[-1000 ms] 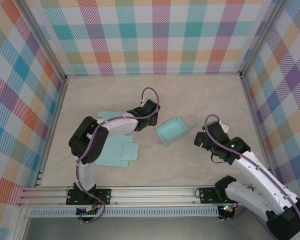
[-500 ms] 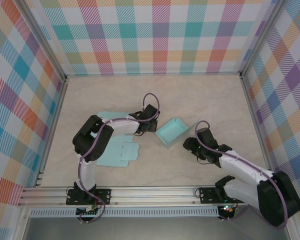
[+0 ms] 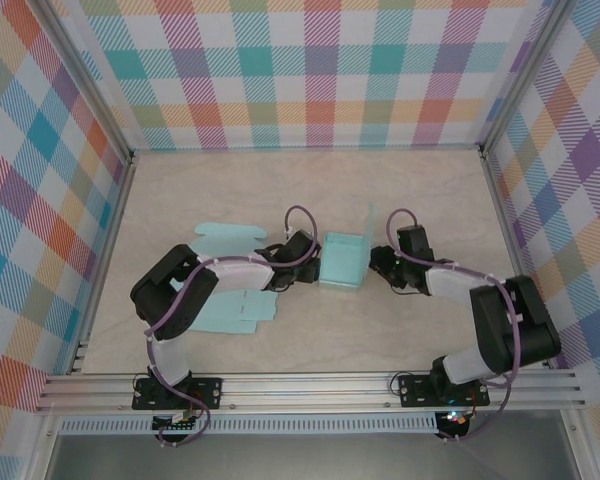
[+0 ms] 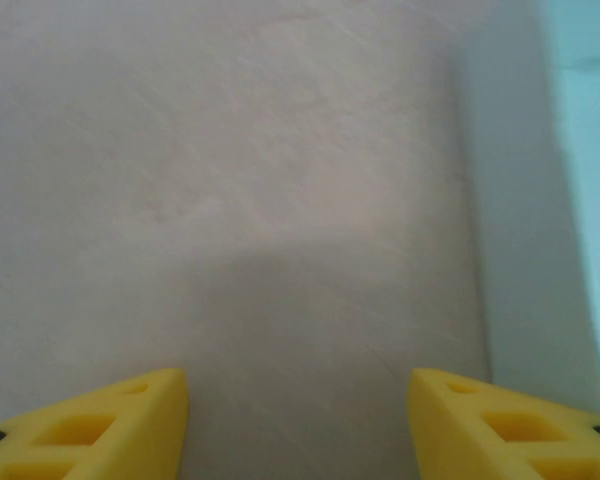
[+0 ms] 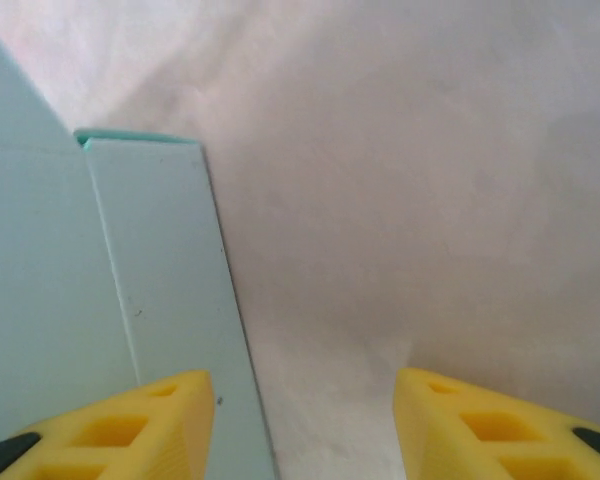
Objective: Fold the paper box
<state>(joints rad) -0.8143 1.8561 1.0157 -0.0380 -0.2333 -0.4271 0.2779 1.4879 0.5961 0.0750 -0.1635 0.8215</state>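
Nearest the arm bases, a flat pale-teal cut paper sheet (image 3: 235,308) lies on the beige counter (image 3: 430,190). Beyond it, the pale-teal paper box (image 3: 340,262) sits between both arms, about equally close to each. The left fingers (image 4: 110,425), spread and empty, have it just to their right. The right fingers (image 5: 130,420), likewise released, have its wall just to their left. Its right-hand flap (image 3: 368,222) stands upright, and open counter lies behind.
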